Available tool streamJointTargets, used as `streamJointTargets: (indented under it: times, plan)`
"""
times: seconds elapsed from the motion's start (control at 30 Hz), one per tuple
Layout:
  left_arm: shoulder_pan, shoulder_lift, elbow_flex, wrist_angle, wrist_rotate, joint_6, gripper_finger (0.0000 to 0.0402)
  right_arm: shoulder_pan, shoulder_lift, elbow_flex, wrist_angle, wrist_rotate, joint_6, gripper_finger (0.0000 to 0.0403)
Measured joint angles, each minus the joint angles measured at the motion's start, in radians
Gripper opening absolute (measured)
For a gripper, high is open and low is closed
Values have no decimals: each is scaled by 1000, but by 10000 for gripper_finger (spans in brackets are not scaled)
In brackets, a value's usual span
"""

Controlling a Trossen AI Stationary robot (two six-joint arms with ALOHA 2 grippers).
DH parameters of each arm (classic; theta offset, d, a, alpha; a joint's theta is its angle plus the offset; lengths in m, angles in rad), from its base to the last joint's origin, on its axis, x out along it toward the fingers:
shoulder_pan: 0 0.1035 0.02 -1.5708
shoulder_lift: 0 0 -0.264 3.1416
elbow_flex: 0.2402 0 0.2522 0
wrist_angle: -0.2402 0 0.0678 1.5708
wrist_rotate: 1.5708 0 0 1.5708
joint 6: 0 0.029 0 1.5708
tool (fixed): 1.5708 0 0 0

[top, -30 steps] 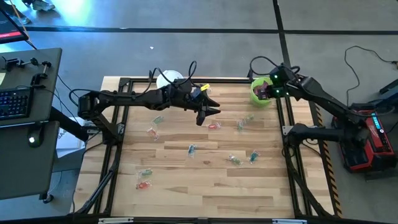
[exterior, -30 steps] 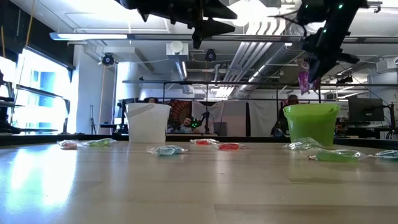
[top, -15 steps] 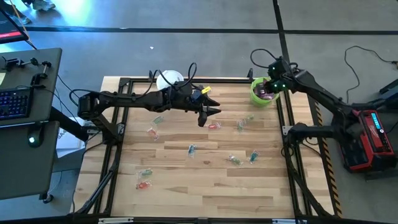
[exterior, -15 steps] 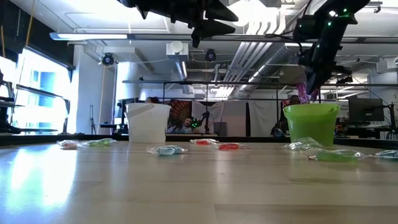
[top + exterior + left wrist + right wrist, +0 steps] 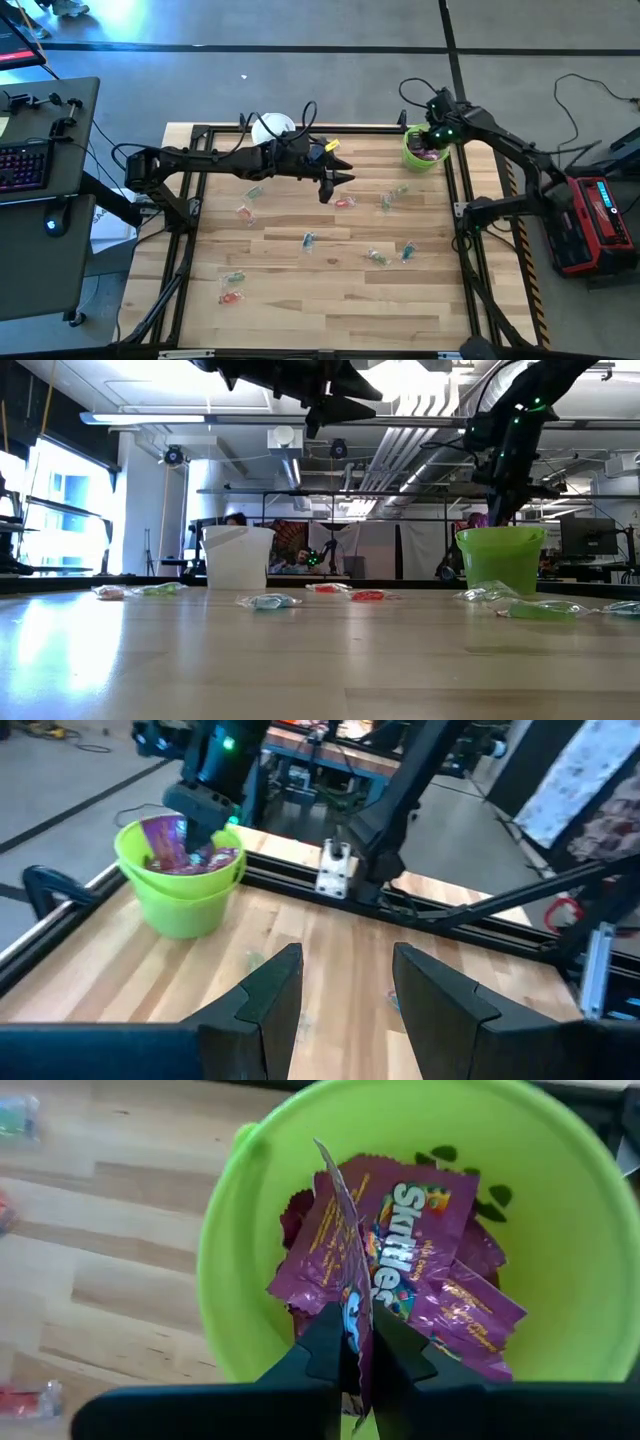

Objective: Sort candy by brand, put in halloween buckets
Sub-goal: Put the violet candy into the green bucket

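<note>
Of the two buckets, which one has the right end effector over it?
The lime green bucket at the table's far right corner: the right end effector holds a purple packet above it. The white bucket stands apart.

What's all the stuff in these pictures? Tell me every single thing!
Wooden table: one, light brown with a black frame, fills the middle.
White translucent bucket: one, at the table's back edge, left of middle.
Lime green bucket: one, at the back right corner.
Magenta-purple candy packets: several, inside the green bucket.
Pinched purple packet: one, held on edge above that pile.
Small clear-wrapped candies: about ten, green, red and bluish, scattered on the table.
Keyboard: one, dark, on the desk at far left.
Left gripper: open, empty, above the table's back middle.
Right gripper: shut on the pinched packet, over the green bucket.
</note>
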Motion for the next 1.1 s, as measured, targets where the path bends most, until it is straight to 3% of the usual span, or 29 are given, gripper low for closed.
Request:
streamJointTargets:
  times: [0.37, 0.6, 0.87, 1.1]
  plan:
    - [1, 0, 0, -115, -34, 0, 144, 0, 26, 50, -57, 30, -44, 138]
    - [1, -4, 0, -133, -33, 0, 130, 0, 25, 148, -142, 57, -98, 170]
    - [1, -69, 0, -130, -33, 27, 120, 0, 25, 128, -135, 53, -131, 138]
    - [2, -109, 0, -132, -26, 28, 115, 0, 25, 32, 20, 61, -120, 23]
